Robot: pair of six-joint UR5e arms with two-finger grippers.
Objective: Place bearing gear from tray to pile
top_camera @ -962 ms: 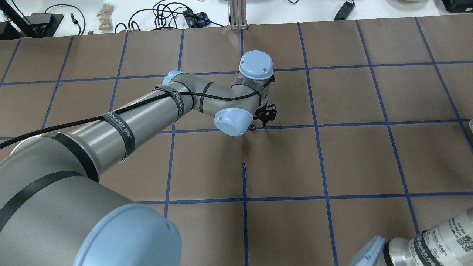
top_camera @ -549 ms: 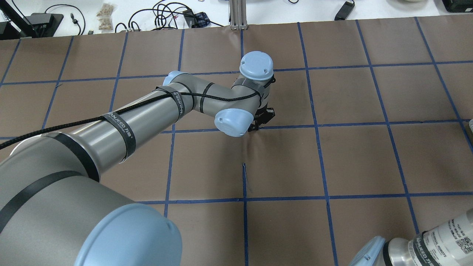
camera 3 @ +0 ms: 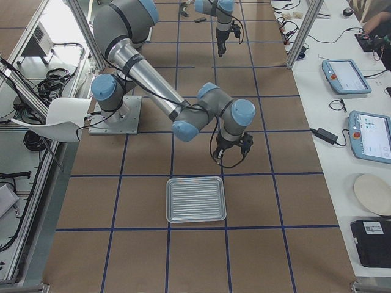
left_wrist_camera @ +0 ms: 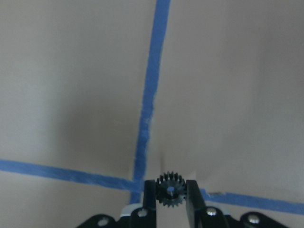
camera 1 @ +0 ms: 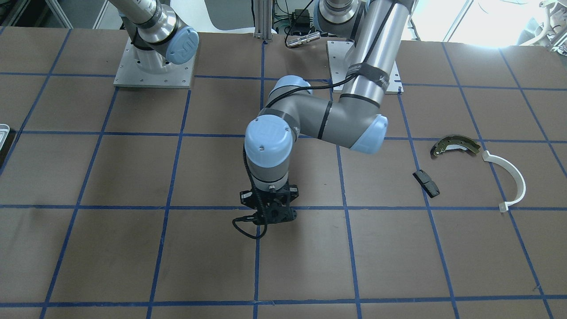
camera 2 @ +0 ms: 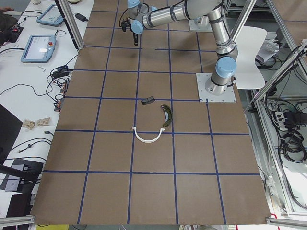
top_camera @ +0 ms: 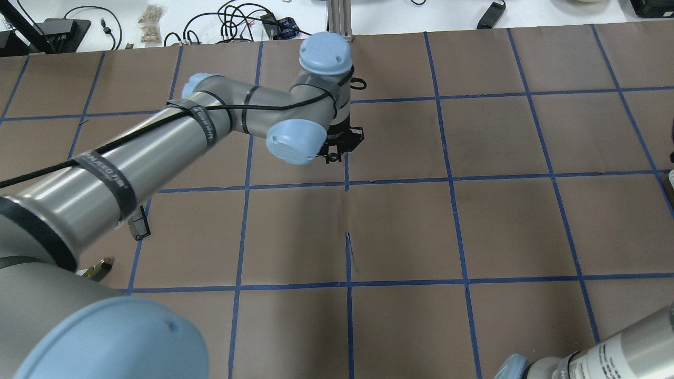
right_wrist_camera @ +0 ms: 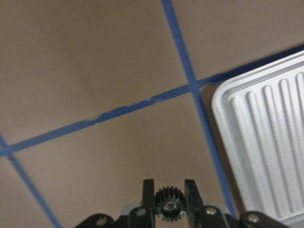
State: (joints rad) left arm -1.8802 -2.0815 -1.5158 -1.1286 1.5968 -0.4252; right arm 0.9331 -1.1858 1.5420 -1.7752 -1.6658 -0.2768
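My left gripper (left_wrist_camera: 170, 186) is shut on a small black toothed bearing gear (left_wrist_camera: 170, 190) and hangs over a blue tape crossing near the table's middle (top_camera: 338, 153) (camera 1: 269, 218). The pile lies apart on my left: an olive-grey brake shoe (camera 1: 454, 145), a black pad (camera 1: 426, 183) and a white arc (camera 1: 514, 177). My right gripper (right_wrist_camera: 168, 189) is shut on another black gear (right_wrist_camera: 169, 204) just beside the ribbed silvery tray (right_wrist_camera: 266, 142), which looks empty in the exterior right view (camera 3: 195, 199).
Brown paper with a blue tape grid covers the table (top_camera: 474, 226). Cables and small items lie along the far edge (top_camera: 237, 23). Tablets and a plate rest on the side bench (camera 3: 366, 134).
My left arm has swung towards the far left in the overhead view, carrying its gripper off the tape line it was over. The black pad and the brake shoe's tip now show beneath the arm.
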